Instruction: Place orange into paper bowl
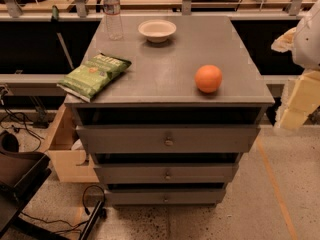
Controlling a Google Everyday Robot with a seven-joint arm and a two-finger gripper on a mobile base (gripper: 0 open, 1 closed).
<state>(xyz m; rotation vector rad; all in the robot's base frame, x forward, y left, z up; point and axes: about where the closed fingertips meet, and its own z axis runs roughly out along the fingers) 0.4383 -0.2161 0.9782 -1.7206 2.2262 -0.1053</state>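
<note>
Obs.: the gripper (299, 101) hangs off the side of the grey drawer cabinet (165, 71), outside the edge of its top and well above it. Only a pale, cream-coloured part of it shows, with the white arm (309, 34) above. Open or closed: cannot tell. It holds nothing that I can see. The orange (208, 78) is the object closest to the gripper. It sits on the cabinet top near the front corner on the gripper's side, apart from it and untouched. The paper bowl (157, 30) stands upright and looks empty, well beyond the orange from the gripper, toward the back edge of the top. Farther again from the gripper are a clear water bottle (113, 14) just beside the bowl and a green chip bag (94, 75) overhanging the far front corner. Judgement: task not begun, pick not yet made. The layout favours a reach in from the gripper's side: orange first, then an open path to the bowl, with bottle and bag both out of that line. Risk: the orange is round and near the edge, so a glancing contact could roll it off.
</note>
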